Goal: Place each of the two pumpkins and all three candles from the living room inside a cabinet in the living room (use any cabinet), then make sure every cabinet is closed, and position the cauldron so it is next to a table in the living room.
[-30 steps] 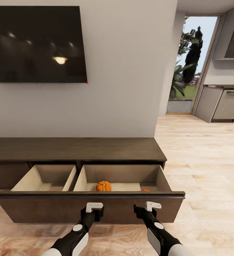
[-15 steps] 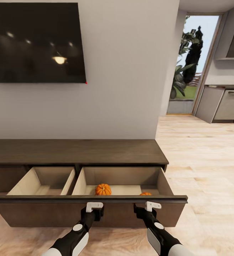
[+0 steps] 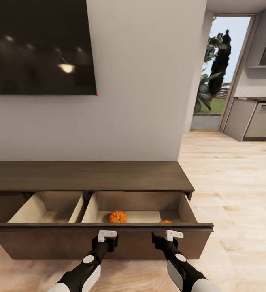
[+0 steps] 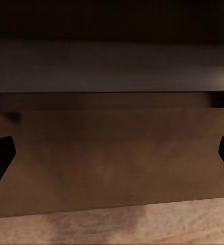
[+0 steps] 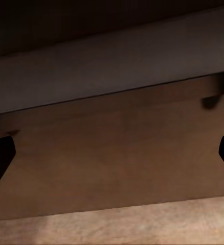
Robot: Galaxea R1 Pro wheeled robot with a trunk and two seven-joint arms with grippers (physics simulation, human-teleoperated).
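Standing open, the cabinet (image 3: 88, 176) drawer held one pumpkin (image 3: 117, 217) in full sight, while the second pumpkin (image 3: 165, 221) peeked half-hidden behind the drawer front (image 3: 100, 239). Both the left gripper (image 3: 107, 234) and right gripper (image 3: 170, 235) hovered at that panel, fingers spread wide and empty, the fingertips (image 4: 0, 153) barely showing at the wrist views' edges.

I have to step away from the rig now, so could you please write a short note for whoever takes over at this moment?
Left tool and right tool: both open and empty, held just in front of the drawer front of the cabinet.
The drawer is pulled out. In its right compartment lie one pumpkin and a second pumpkin, mostly hidden by the front panel.
Candles and cauldron: nowhere in these views; I cannot say whether any candles are already stowed.
Done: both pumpkins are in the cabinet.
Left: account for the three candles, push the drawer shut, then set the cauldron beside the coffee table.
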